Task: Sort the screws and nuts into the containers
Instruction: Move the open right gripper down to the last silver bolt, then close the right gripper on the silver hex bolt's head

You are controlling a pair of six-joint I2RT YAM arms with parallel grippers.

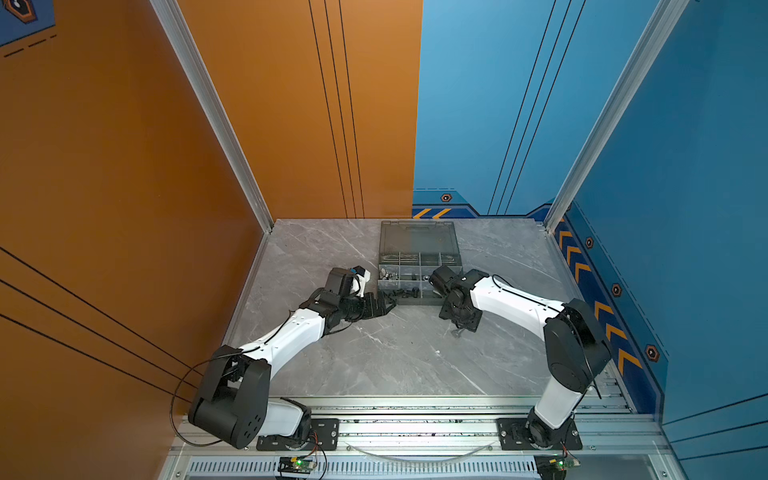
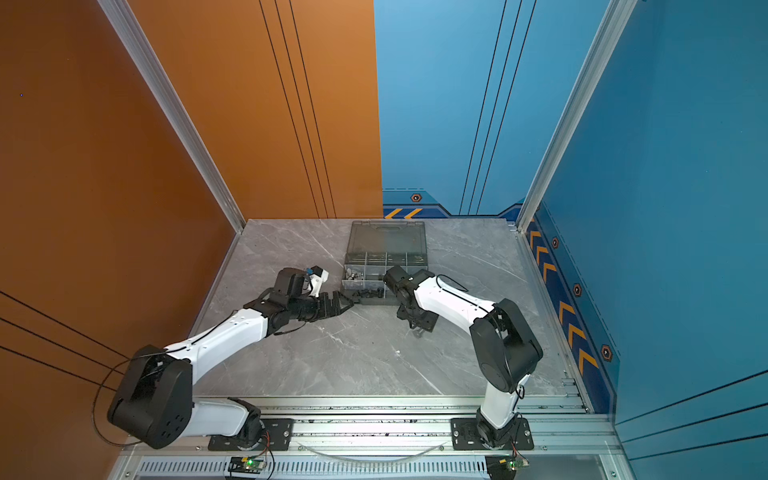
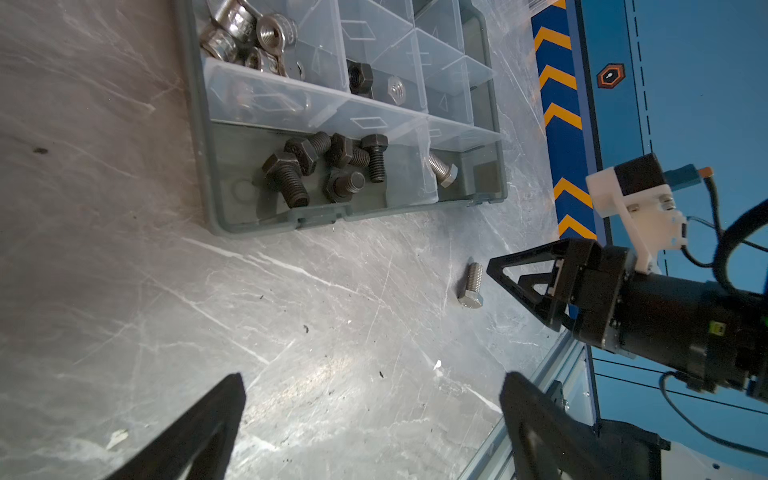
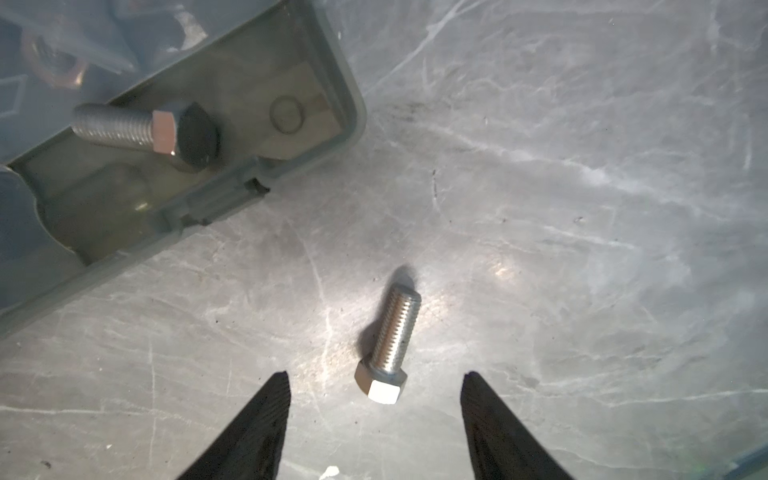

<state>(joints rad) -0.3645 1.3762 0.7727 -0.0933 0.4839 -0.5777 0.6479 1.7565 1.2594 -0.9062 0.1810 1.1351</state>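
Matte black wedge jaws of the right gripper [image 4: 376, 374] stand apart, empty, flanking the hex head of 1 threaded silver bolt [image 4: 392, 345] lying on the veined grey marble table [image 4: 582, 208], just beside the dark grey plastic organiser case [image 4: 349, 83]. Left gripper [image 3: 372, 375] gapes wide, empty. 5 black hex bolts [image 3: 328, 166] share 1 compartment.

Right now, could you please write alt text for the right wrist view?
A silver bolt lies loose on the grey table, untouched, between the open fingers of the right gripper. Beside it, the corner of a grey case holds another silver bolt.
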